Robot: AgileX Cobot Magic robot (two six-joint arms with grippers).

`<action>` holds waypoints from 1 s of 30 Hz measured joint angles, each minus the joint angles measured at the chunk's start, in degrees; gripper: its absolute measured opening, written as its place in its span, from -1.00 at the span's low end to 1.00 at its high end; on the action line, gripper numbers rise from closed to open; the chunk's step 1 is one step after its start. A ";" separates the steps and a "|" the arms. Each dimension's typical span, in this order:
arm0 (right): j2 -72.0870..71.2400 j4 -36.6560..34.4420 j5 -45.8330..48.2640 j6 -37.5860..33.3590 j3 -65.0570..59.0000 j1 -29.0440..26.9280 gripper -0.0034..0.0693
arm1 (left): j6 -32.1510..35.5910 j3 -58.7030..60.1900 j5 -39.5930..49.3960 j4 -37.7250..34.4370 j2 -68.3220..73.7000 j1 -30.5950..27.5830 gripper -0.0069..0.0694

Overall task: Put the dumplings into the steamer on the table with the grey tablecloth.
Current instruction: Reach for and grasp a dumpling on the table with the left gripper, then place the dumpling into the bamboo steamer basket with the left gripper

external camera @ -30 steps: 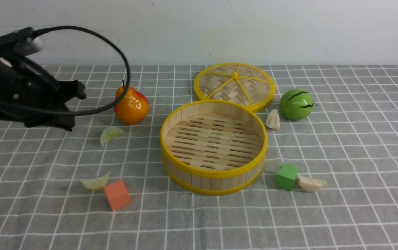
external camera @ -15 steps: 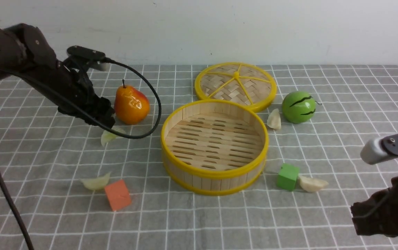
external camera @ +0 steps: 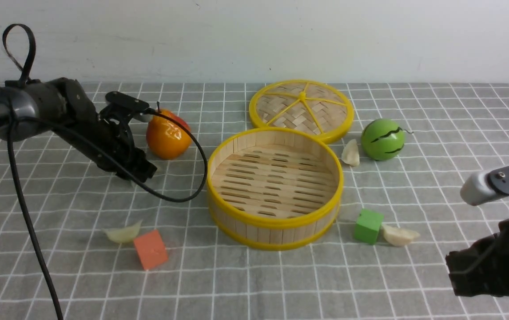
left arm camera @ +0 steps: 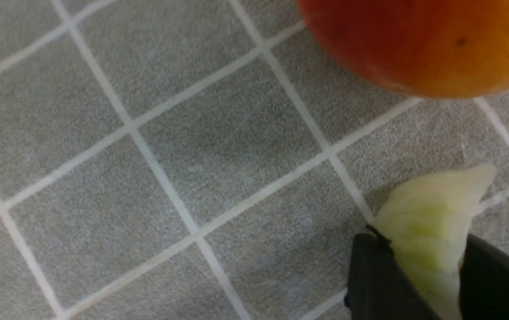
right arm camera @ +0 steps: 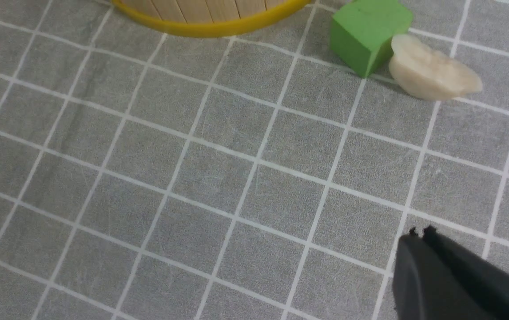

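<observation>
Black fingers of the right gripper, pressed together on nothing, sit nearest, with the creamy white crescent dumpling ahead of them on the grey checked tablecloth, touching the green cube, its long axis crosswise to the reach. Beyond, the round bamboo steamer with yellow rims holds nothing. Farther left, the left gripper pinches a pale greenish dumpling beside the orange pear, steamer to its right; only its wrist view shows that grip.
</observation>
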State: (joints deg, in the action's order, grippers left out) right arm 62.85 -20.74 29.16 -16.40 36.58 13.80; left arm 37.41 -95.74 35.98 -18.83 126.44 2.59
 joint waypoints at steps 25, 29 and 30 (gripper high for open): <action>0.00 -2.66 -1.46 -0.05 0.00 0.00 -0.90 | -49.05 -0.17 -7.54 11.06 -6.63 23.43 -0.33; 0.00 -2.66 -1.46 -0.05 0.00 0.00 -0.88 | -50.64 -0.17 -9.31 13.19 -4.01 24.02 -0.28; 0.00 -2.66 -1.46 -0.05 0.00 0.00 -0.88 | -50.64 -0.17 -9.31 13.19 -3.82 24.02 -0.25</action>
State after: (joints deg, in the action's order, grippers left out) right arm 62.85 -23.40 27.70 -16.45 36.58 13.80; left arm -13.23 -95.91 26.66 -5.64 122.62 26.61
